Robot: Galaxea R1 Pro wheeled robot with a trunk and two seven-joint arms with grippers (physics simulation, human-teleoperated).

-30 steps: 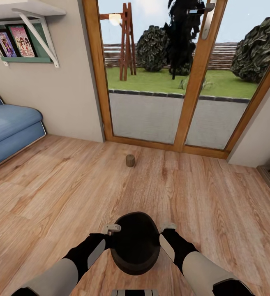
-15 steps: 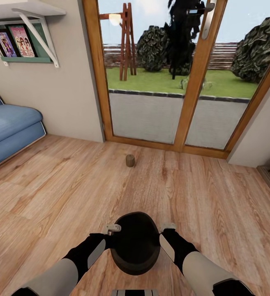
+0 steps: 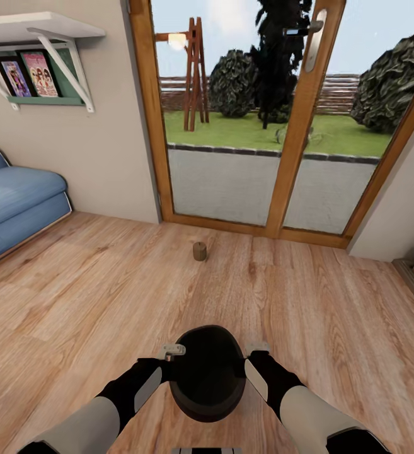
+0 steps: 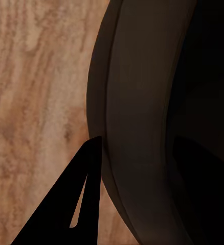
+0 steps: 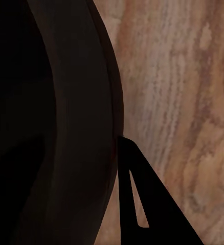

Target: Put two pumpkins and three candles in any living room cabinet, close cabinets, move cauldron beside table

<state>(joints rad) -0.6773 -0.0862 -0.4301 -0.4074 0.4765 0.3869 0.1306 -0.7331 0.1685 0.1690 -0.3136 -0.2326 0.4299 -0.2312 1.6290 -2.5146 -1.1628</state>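
Bright, even daylight pouring in through the glass doors (image 3: 257,126) at upper centre of the head view. Barely any shadows on the wood floor (image 3: 333,315). Wide-angle bending toward the edges. Both wrist views soft, blurry, half swallowed by near-black.

**Cauldron held aloft, one candle by the glass door**

The small round black cauldron (image 3: 207,372), wide mouth facing up, sits upright between the two arms above the wooden floor, well short of the glass door. A short stubby brownish-grey cylindrical candle (image 3: 199,251) stands upright on the floor near that door's wooden threshold.
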